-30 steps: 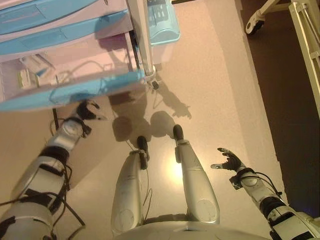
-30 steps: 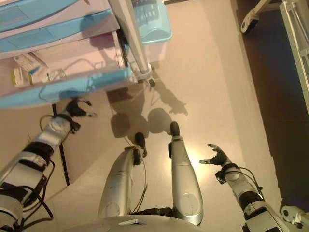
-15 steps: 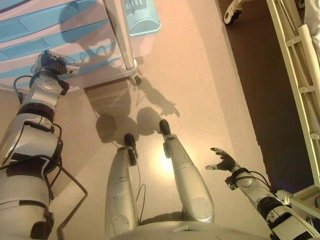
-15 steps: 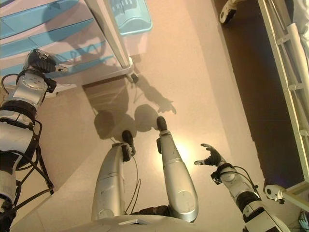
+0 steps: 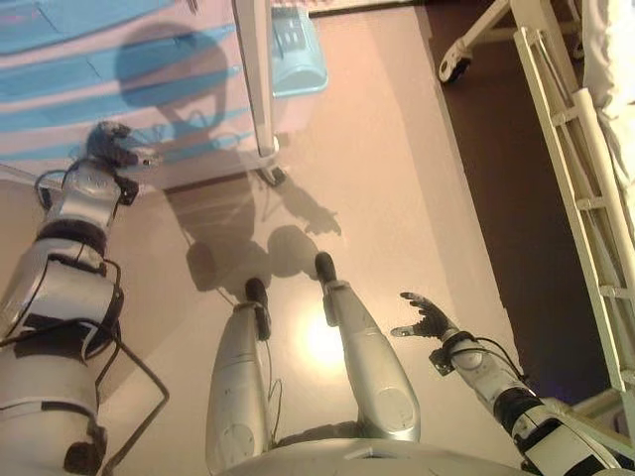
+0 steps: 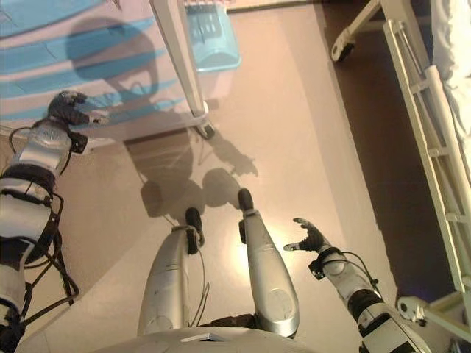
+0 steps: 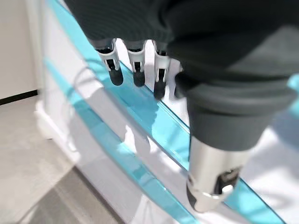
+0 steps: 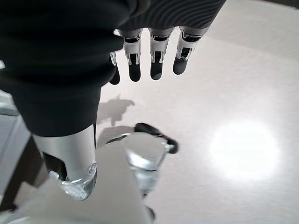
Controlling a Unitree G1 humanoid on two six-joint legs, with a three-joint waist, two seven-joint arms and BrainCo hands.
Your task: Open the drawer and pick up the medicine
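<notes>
A white drawer cabinet (image 5: 149,89) with blue drawer fronts stands at the upper left. Its drawers all look pushed in, and no medicine shows in any view. My left hand (image 5: 111,147) is raised against a low drawer front. In the left wrist view its fingers (image 7: 135,67) are straight and hold nothing, with the tips close to a blue drawer front (image 7: 154,116). My right hand (image 5: 425,317) hangs open and empty over the floor at my right side. Its straight fingers (image 8: 156,58) show in the right wrist view.
A blue plastic basket (image 5: 298,55) sits on the floor beside the cabinet. The cabinet's white post ends in a small caster (image 5: 274,177). A white bed frame (image 5: 566,149) with a wheel (image 5: 451,67) stands on darker floor at the right.
A second ago the lower drawer stood open with small packs inside and my left hand was below its front. Now the drawer is pushed in with my left hand against it. The camera has also shifted.
</notes>
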